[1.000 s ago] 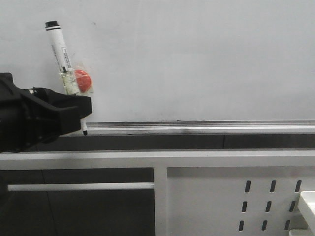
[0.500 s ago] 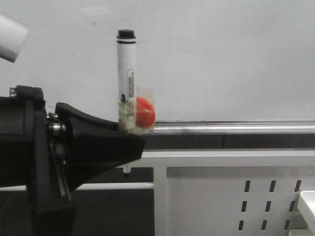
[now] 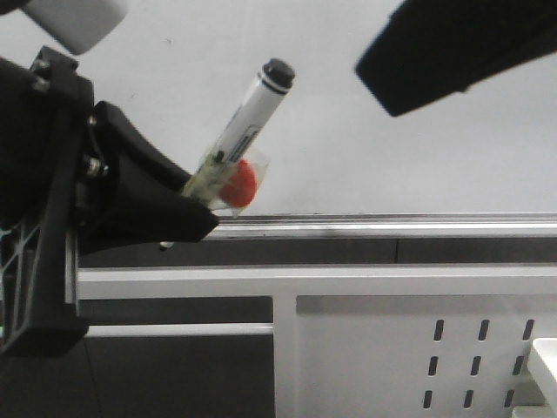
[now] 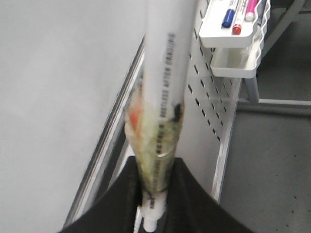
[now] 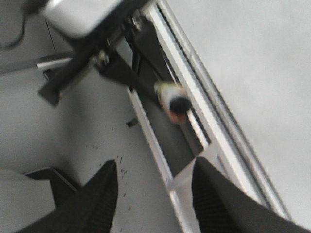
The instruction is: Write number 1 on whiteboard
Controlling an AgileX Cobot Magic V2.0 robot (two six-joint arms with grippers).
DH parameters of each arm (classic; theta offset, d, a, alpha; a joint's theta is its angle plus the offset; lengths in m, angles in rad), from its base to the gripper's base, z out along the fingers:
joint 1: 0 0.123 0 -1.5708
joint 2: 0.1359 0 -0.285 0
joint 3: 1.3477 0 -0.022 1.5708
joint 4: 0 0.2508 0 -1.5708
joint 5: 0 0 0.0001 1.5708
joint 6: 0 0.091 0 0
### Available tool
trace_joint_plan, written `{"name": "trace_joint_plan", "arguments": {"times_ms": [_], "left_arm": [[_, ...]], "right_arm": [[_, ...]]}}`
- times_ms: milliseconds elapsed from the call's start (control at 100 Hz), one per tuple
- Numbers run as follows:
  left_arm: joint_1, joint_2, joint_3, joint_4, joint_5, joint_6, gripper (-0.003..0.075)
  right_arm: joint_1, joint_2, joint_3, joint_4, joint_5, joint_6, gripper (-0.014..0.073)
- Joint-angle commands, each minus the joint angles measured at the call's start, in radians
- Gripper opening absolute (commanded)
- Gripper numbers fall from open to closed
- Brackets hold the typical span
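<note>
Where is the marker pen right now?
In the front view the marker is on the left, tilted, held by the left gripper before the whiteboard.

Left gripper (image 3: 187, 218) jaws clamped; right gripper (image 5: 150, 187) jaws apparently apart.

Classroom-like lab, whiteboard (image 3: 392, 157), perforated metal panel (image 3: 418, 357), marker tray (image 4: 233, 36)

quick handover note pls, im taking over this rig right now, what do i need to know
Left gripper: shut on the marker pen, capped end tilted up and to the right, tip low by the ledge.
Right gripper: open, empty, above the pen.
Whiteboard: bare where visible, no stroke drawn.
Done: pen picked up.
Left: bring the tip to the board and draw the 1.
</note>
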Motion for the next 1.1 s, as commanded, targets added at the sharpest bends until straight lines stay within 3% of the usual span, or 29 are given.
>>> {"name": "trace_joint_plan", "arguments": {"times_ms": [0,300,550,810,880,980,1090], "left_arm": [[-0.036,-0.028,-0.053,0.019,-0.030,-0.002,-0.0020],[-0.045,-0.028,-0.063,0.046,-0.039,-0.002,-0.0020],[-0.045,-0.028,-0.063,0.047,-0.041,-0.002,-0.0020],[-0.045,-0.028,-0.063,0.047,-0.041,-0.002,-0.0020],[-0.045,-0.028,-0.063,0.047,-0.041,-0.002,-0.0020],[-0.045,-0.028,-0.063,0.036,-0.045,-0.002,-0.0019],[-0.045,-0.029,-0.063,-0.014,-0.068,-0.002,0.0044]], "right_arm": [[0.024,0.020,-0.040,-0.024,-0.131,-0.018,0.0318],[0.028,0.090,-0.040,-0.035,-0.266,-0.018,0.0318],[0.028,0.140,-0.040,-0.035,-0.262,-0.018,0.0306],[0.031,0.155,-0.040,-0.035,-0.271,-0.018,0.0187],[0.031,0.155,-0.040,-0.035,-0.272,-0.018,0.0107],[0.031,0.155,-0.040,-0.035,-0.272,-0.018,-0.0077],[0.031,0.155,-0.040,-0.035,-0.266,-0.018,-0.0072]]}}
